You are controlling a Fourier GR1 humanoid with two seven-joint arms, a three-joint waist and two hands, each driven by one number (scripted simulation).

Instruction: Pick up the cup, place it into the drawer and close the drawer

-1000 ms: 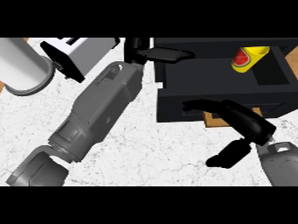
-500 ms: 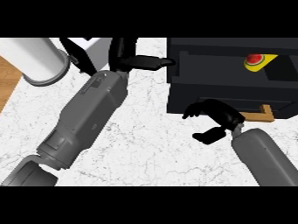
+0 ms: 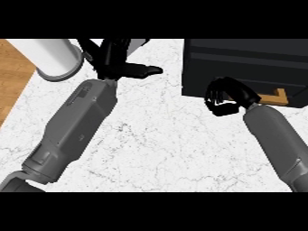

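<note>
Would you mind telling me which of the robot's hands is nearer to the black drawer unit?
The right hand, curled against the front of the black drawer unit. The left hand is across the counter to the unit's left, beside the white cylinder.

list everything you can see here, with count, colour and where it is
counter: one, white marbled, fills most of the view
wood surface: one, brown, along the left edge
cylinder: one, white, upright at top left of the counter
drawer unit: one, black, top right, front flush
handle: one, tan, on the drawer front, partly hidden by the right hand
cup: none visible
forearms: two, grey, coming in from the lower edge
left hand: black, fingers straight, top centre beside the cylinder
right hand: black, fingers curled, against the drawer front by the handle
</note>
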